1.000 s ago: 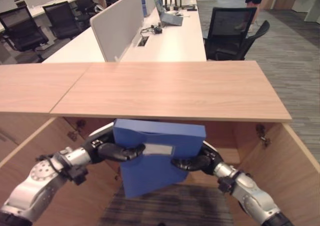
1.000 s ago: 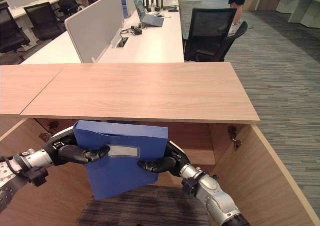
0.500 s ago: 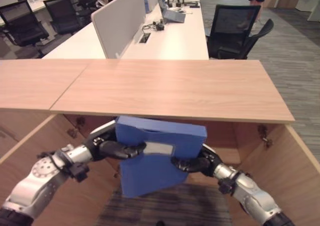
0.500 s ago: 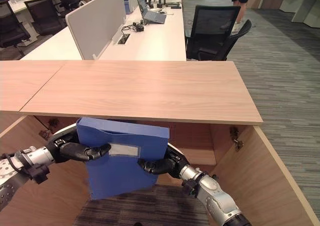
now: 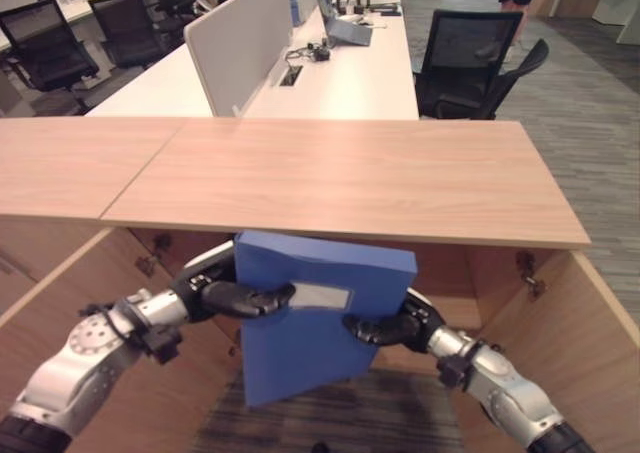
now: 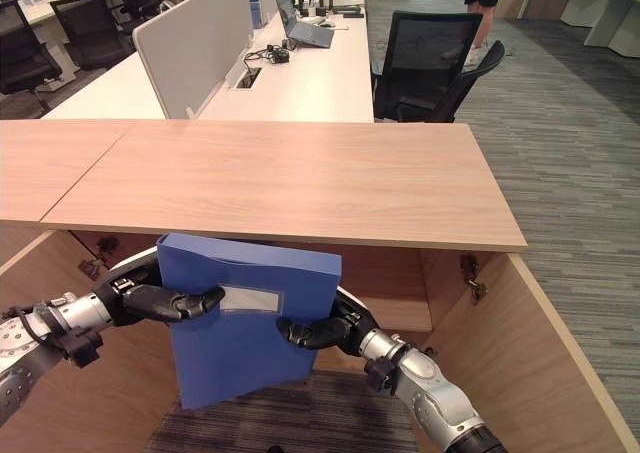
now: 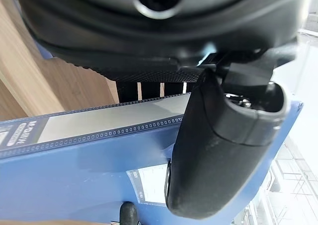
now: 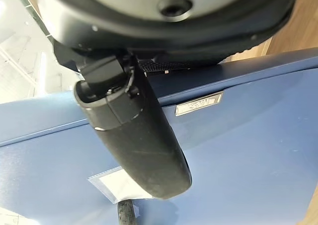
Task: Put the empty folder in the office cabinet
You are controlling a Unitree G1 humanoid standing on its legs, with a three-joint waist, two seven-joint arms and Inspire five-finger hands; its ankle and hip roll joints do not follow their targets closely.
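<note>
You have the blue folder (image 5: 315,318) held upright between both hands, just below the front edge of the wooden cabinet top (image 5: 350,178), in front of the open cabinet (image 6: 400,278). Your left hand (image 5: 235,297) grips its left side, thumb curled across the front face beside the grey label (image 5: 320,296). Your right hand (image 5: 385,327) clamps the right side lower down, thumb also pressed on the front. The cabinet doors (image 5: 605,348) stand open on either side.

Light: bright, even, from overhead.
Shadow: cabinet interior (image 5: 505,273) dim beneath its top.
Glare: pale washout behind the folder (image 7: 74,160) in wrist views.
</note>
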